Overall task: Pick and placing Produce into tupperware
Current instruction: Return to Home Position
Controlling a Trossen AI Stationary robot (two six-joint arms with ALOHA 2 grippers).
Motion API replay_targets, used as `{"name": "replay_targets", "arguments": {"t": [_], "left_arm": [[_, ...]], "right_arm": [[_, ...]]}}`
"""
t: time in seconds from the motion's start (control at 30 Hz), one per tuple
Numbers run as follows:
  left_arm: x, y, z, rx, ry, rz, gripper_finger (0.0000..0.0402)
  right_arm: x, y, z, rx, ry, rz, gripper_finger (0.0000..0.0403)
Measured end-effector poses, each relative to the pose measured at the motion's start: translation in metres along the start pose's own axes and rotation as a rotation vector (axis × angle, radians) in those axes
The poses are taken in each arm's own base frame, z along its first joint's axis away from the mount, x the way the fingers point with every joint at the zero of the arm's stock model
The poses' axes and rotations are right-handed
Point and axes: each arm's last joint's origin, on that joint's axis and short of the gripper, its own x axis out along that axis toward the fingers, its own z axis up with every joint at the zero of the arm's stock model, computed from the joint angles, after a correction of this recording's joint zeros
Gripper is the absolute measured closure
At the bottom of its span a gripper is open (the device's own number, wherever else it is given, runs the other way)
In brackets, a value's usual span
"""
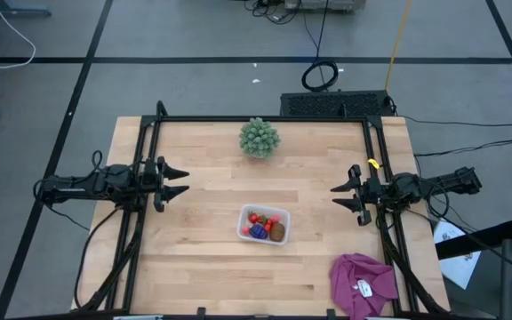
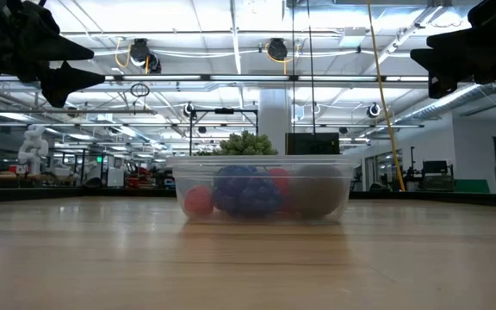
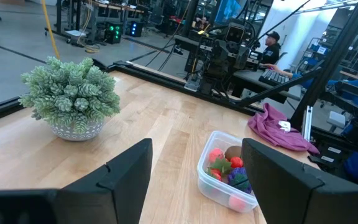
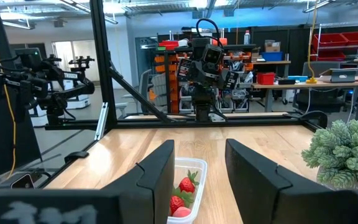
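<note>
Your left claw [image 1: 185,181] hangs above the light wooden table [image 1: 203,258], fingers apart and empty. Your right claw [image 1: 335,196] faces it, likewise apart and empty. Between the two claws and below them sits the clear rectangular plastic tupperware [image 1: 243,224]. It holds red strawberry pieces [image 1: 254,218], a purple grape cluster [image 1: 258,231] and a brown kiwi oval [image 1: 277,232].

Bare table [image 1: 194,267] is lying open on every side of the tupperware [image 1: 264,224], which is sitting mid-table, filled with fruit. The green spiky plant [image 1: 260,138] is standing at the far edge, well apart from it. The magenta cloth [image 1: 363,283] is covering the corner by the right arm. The left gripper [image 1: 185,181] and right gripper [image 1: 334,196] are hanging at opposite sides above the table, fingers spread, leaving the middle unobstructed.
</note>
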Motion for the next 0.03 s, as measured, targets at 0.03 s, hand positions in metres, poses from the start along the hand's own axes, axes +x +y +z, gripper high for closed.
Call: {"name": "replay_targets", "arguments": {"t": [0.03], "left_arm": [[0.0, 0.0, 0.0, 0.0, 0.0, 0.001, 0.0149]], "right_arm": [[0.0, 0.0, 0.0, 0.0, 0.0, 0.0, 0.0271]]}}
